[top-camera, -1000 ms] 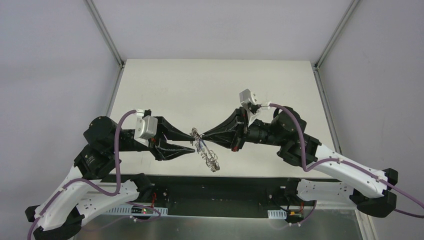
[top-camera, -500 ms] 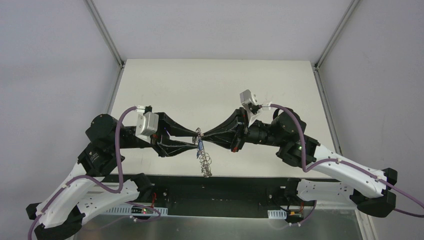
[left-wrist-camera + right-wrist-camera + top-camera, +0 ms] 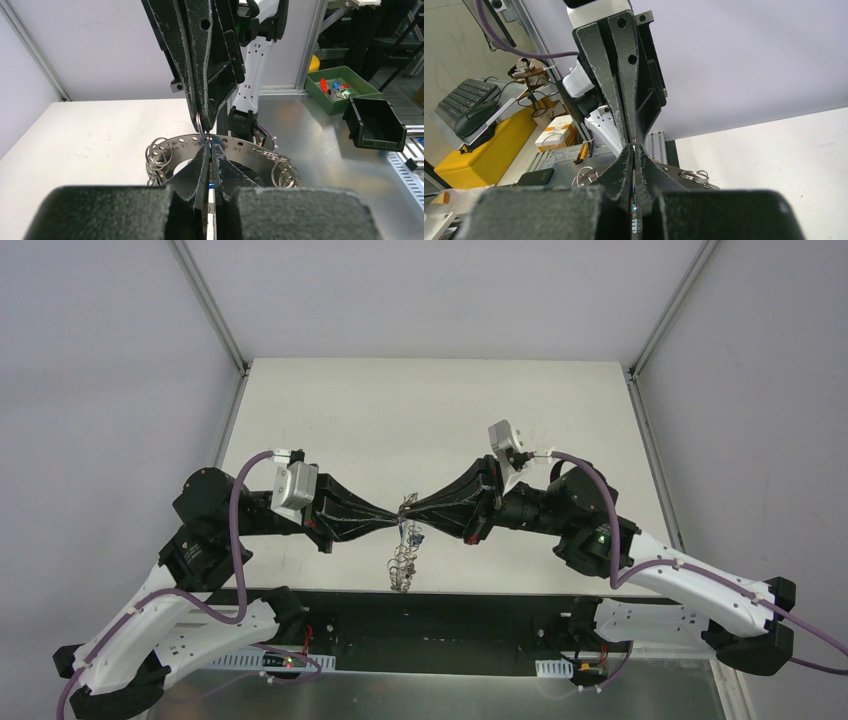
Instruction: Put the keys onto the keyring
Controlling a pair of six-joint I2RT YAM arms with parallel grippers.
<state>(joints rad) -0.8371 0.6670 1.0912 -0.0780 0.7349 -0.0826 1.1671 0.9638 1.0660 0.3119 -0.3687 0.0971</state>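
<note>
Left claw [image 3: 397,513], right claw [image 3: 413,507]: matt black plastic, rough and grainy, edges scuffed whitish. Keyring [image 3: 402,560]: silvery metal, glossy wire loops, flat band with duller sheen. Worktop [image 3: 400,410]: smooth, matt, off-white. Arm shells [image 3: 690,585]: glossy white plastic. Cables [image 3: 236,540]: smooth purple sheathing.

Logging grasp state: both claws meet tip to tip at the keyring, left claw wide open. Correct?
No. The left claw is shut, not open; the left wrist view shows it. Both claws do meet tip to tip at the keyring, right claw included.
</note>
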